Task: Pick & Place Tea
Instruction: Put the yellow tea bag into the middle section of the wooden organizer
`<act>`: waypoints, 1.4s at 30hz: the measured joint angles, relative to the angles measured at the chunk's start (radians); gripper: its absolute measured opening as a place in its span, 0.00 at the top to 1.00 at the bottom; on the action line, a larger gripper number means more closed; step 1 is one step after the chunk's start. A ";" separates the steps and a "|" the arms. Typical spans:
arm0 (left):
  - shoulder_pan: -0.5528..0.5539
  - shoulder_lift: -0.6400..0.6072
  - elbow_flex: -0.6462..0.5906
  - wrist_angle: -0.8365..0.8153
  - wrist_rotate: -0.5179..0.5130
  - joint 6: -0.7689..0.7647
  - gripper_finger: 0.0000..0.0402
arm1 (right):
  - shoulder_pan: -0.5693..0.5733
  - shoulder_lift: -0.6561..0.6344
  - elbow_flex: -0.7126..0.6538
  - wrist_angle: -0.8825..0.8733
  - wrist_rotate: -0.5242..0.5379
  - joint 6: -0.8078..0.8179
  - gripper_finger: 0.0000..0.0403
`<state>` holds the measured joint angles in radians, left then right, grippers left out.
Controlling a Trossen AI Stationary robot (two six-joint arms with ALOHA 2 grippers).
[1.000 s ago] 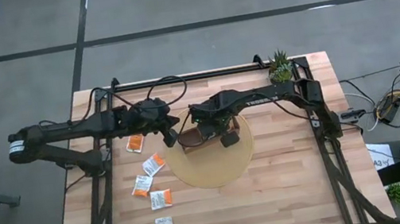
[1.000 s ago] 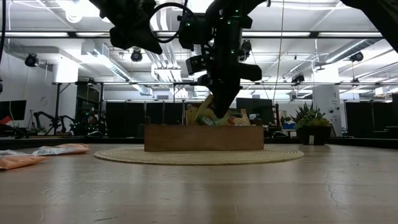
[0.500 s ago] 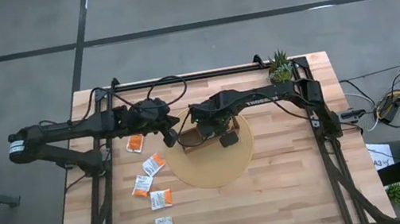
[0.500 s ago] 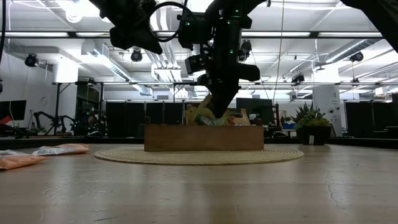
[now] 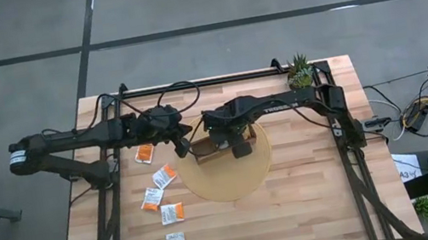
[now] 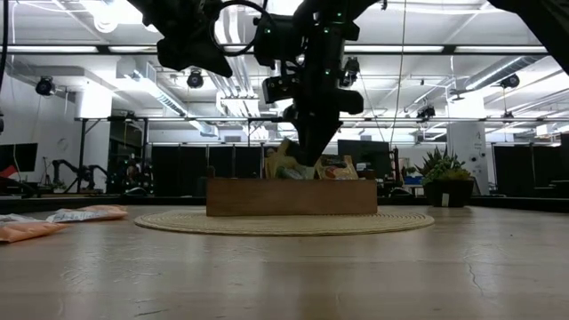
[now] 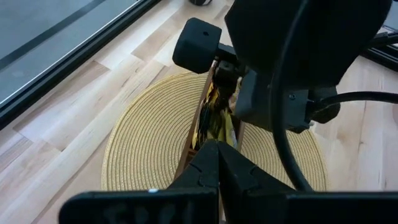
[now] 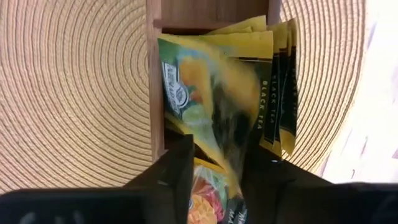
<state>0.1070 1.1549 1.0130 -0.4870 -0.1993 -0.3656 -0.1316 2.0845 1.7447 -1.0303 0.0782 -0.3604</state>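
Standing upright in the wooden tray [image 8: 155, 74] on the woven mat [image 5: 245, 180], the yellow tea sachets [image 8: 217, 81] look light, thin and floppy, best pinched by an edge, between the right gripper [image 8: 217, 163]'s parted fingers, while the left gripper [image 7: 214, 152] waits closed beside the tray.

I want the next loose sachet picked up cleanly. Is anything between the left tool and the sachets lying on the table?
Nothing visible blocks it. The left tool hangs shut beside the wooden tray, and the nearest loose sachet lies on bare table just beside it. The right tool is over the tray, off that path.
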 joint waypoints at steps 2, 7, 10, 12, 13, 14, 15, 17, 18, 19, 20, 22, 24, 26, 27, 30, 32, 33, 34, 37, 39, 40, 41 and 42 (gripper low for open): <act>0.000 0.000 0.000 0.000 0.000 0.000 1.00 | 0.000 -0.004 0.000 0.002 0.000 0.006 0.68; 0.000 0.000 0.000 0.000 0.000 0.000 1.00 | 0.000 -0.026 0.000 -0.002 0.000 0.009 0.61; 0.000 0.000 0.000 0.000 0.000 -0.001 1.00 | 0.000 -0.053 0.000 -0.003 0.000 0.020 0.59; 0.000 0.000 0.000 0.000 0.000 0.000 1.00 | 0.000 -0.073 0.000 -0.003 0.000 0.021 0.58; 0.000 0.000 0.000 0.000 0.000 0.000 1.00 | 0.000 -0.084 0.000 -0.001 0.000 0.021 0.58; 0.000 0.000 0.000 0.000 0.001 -0.001 1.00 | 0.000 -0.093 0.000 0.002 0.000 0.021 0.58; 0.000 0.000 0.000 0.001 0.001 -0.001 1.00 | 0.000 -0.106 0.000 0.003 0.000 0.021 0.58; 0.000 0.000 0.000 0.001 0.001 -0.001 1.00 | 0.000 -0.124 0.001 0.007 -0.001 0.033 0.58; 0.000 0.000 0.000 0.001 0.002 -0.001 1.00 | 0.000 -0.135 0.001 0.007 -0.002 0.047 0.58; 0.000 0.000 0.000 0.001 0.010 -0.001 1.00 | 0.000 -0.145 0.001 0.001 -0.003 0.061 0.58; 0.000 0.000 0.000 0.005 0.032 -0.001 1.00 | 0.000 -0.155 0.001 -0.005 -0.003 0.074 0.58; 0.000 0.007 0.000 0.028 0.076 -0.004 1.00 | 0.001 -0.186 0.001 -0.012 -0.004 0.103 0.58; 0.000 0.019 0.000 0.051 0.117 -0.004 1.00 | 0.001 -0.219 0.001 -0.011 -0.011 0.131 0.58; 0.000 0.036 0.000 0.072 0.150 -0.006 1.00 | 0.001 -0.256 0.001 -0.013 -0.012 0.159 0.59; 0.000 0.044 0.000 0.085 0.161 -0.005 1.00 | 0.001 -0.274 0.001 -0.012 -0.020 0.173 0.61; 0.000 0.075 0.000 0.120 0.167 -0.002 1.00 | 0.001 -0.332 0.000 -0.013 -0.034 0.206 0.68; 0.000 0.101 0.000 0.146 0.181 0.002 1.00 | 0.001 -0.373 0.000 -0.010 -0.036 0.216 0.74; 0.000 0.115 0.000 0.162 0.185 0.004 1.00 | 0.001 -0.394 0.000 -0.010 -0.036 0.223 0.78; 0.000 0.131 0.000 0.180 0.192 0.006 1.00 | 0.001 -0.415 0.000 -0.011 -0.034 0.227 0.82; 0.000 0.180 0.000 0.210 0.214 0.017 1.00 | 0.001 -0.472 0.000 -0.013 -0.025 0.234 0.94; 0.000 0.213 0.000 0.229 0.217 0.017 1.00 | 0.001 -0.508 0.000 -0.010 0.001 0.260 0.96; 0.000 0.229 -0.001 0.233 0.221 0.018 1.00 | 0.001 -0.527 0.000 -0.013 0.013 0.277 0.97; 0.000 0.243 -0.001 0.241 0.227 0.018 1.00 | 0.001 -0.545 0.000 -0.017 0.027 0.293 0.97; 0.000 0.257 -0.001 0.250 0.234 0.018 1.00 | 0.001 -0.562 0.000 -0.021 0.037 0.305 0.98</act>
<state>0.1070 1.4121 1.0119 -0.2372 0.0343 -0.3477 -0.1310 1.5220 1.7451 -1.0515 0.1154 -0.0558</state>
